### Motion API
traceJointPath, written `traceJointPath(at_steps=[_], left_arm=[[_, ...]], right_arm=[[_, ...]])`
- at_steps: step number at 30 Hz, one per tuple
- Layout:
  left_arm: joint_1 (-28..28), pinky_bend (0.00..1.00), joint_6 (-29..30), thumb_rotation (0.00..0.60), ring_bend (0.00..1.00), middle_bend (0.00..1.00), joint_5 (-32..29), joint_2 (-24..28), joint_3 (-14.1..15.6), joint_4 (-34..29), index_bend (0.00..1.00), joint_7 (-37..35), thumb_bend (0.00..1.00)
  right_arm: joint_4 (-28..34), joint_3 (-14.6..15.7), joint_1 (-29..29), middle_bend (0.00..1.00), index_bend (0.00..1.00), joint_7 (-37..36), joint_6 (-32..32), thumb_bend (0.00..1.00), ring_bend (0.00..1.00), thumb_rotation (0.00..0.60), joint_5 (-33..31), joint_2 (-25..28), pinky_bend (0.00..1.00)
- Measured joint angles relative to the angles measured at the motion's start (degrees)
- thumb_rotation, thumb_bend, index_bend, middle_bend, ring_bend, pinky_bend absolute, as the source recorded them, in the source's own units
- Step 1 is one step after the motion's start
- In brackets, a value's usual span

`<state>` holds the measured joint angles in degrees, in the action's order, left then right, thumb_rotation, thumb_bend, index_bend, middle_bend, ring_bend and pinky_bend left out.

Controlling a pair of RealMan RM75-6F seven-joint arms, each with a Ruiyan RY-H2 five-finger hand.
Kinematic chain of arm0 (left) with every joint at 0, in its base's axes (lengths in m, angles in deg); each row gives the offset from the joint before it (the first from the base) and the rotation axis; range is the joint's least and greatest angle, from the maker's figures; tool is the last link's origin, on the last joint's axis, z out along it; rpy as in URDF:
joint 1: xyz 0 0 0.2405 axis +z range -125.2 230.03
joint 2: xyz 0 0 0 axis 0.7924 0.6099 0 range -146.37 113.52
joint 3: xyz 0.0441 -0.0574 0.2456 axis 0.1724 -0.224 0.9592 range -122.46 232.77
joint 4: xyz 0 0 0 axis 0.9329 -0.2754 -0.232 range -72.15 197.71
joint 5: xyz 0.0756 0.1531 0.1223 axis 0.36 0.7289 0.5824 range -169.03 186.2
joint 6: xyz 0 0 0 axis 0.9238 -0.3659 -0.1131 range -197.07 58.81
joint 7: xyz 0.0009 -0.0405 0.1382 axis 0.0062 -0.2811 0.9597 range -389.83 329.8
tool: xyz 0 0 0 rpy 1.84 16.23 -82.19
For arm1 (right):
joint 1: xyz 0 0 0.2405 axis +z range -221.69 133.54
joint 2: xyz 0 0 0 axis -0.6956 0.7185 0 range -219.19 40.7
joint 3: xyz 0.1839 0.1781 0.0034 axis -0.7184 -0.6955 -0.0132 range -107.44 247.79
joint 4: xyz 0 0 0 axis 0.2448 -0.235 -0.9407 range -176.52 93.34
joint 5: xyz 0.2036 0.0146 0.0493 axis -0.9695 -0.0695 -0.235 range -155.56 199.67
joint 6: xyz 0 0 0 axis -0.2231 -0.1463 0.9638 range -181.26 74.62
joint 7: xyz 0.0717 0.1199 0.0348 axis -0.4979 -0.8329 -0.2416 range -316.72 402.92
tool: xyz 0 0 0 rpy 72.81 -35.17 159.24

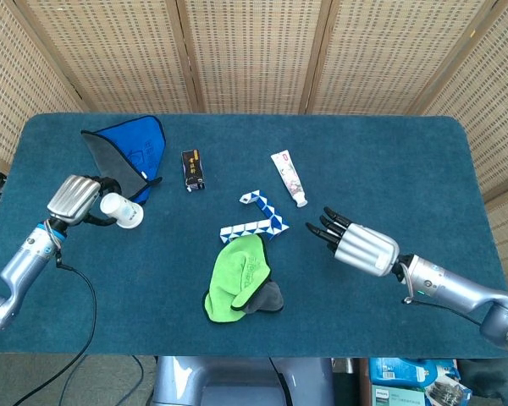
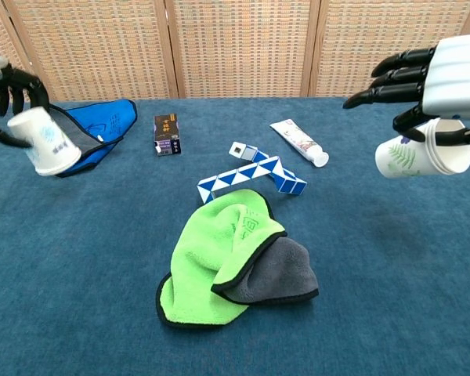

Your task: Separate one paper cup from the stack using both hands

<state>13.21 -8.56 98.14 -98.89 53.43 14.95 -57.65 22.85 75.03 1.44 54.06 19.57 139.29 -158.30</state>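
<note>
One white paper cup point(image 2: 44, 142) is in the left hand point(image 1: 74, 198) near the tabletop's left edge, apart from the leaf-printed paper cup stack point(image 2: 421, 156) the right hand point(image 2: 442, 88) grips, so setting down seems next.

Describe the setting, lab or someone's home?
Probably a lab or demo bench: a blue-carpeted table ringed by woven screens, strewn with unrelated test props such as a toothpaste tube and a folding puzzle snake.

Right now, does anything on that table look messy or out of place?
Mildly: the green cloth lies crumpled, folded over on itself, and the blue cloth is bunched near the table's far left. Nothing looks spilled or broken.
</note>
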Motion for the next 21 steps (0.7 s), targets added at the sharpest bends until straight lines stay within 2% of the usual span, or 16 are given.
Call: traceJointPath(at_steps=[2, 3, 4, 6, 8, 11, 13, 21], left_arm=[[0.53, 0.53, 0.30, 0.600, 0.50, 0.53, -0.21, -0.90, 0.16, 0.77, 0.56, 0.01, 0.25], [0.69, 0.53, 0.45, 0.600, 0.49, 0.52, -0.27, -1.24, 0.24, 1.08, 0.56, -0.05, 0.25], [0.90, 0.53, 0.61, 0.600, 0.46, 0.48, -0.32, -1.62, 0.36, 1.41, 0.56, -0.14, 0.25], [1.08, 0.49, 0.50, 0.600, 0.35, 0.37, -0.37, -1.92, 0.63, 1.60, 0.50, -0.38, 0.25], [1.07, 0.37, -0.25, 0.600, 0.20, 0.20, -0.38, -1.86, 0.91, 1.31, 0.33, -0.56, 0.25], [1.05, 0.25, -1.01, 0.600, 0.05, 0.03, -0.46, -1.36, 1.22, 0.03, 0.08, -0.49, 0.25], [1.09, 0.22, -1.23, 0.600, 0.01, 0.00, -0.69, -0.82, 1.21, -1.25, 0.01, -0.41, 0.24], [2.49, 0.12, 0.16, 0.600, 0.00, 0.00, -2.33, 3.58, 0.31, -8.30, 0.00, -0.37, 0.25]], right_arm=[[1.05, -0.02, 0.44, 0.16, 0.66, 0.90, -1.85, 0.57, 0.21, 0.600, -0.67, 0.23, 0.20], [1.41, -0.06, 0.56, 0.14, 0.60, 1.20, -2.53, 0.52, 0.21, 0.600, -1.10, 0.30, 0.20], [1.73, -0.12, 0.65, 0.13, 0.54, 1.52, -3.18, 0.44, 0.21, 0.600, -1.52, 0.38, 0.20], [2.17, -0.34, 0.77, 0.09, 0.32, 2.59, -4.39, 0.16, 0.21, 0.600, -2.38, 0.57, 0.19], [2.47, -0.74, 0.71, 0.07, 0.22, 4.32, -5.30, 0.03, 0.20, 0.600, -3.31, 0.72, 0.17], [3.19, -1.71, 0.25, 0.07, 0.17, 6.37, -5.92, 0.00, 0.20, 0.600, -5.35, 0.77, 0.16], [3.45, -2.46, -0.23, 0.07, 0.17, 7.34, -5.46, 0.00, 0.20, 0.600, -6.16, 0.71, 0.15], [6.45, -4.95, -3.82, 0.06, 0.17, 7.45, 0.69, 0.00, 0.19, 0.600, -9.88, 1.80, 0.12]])
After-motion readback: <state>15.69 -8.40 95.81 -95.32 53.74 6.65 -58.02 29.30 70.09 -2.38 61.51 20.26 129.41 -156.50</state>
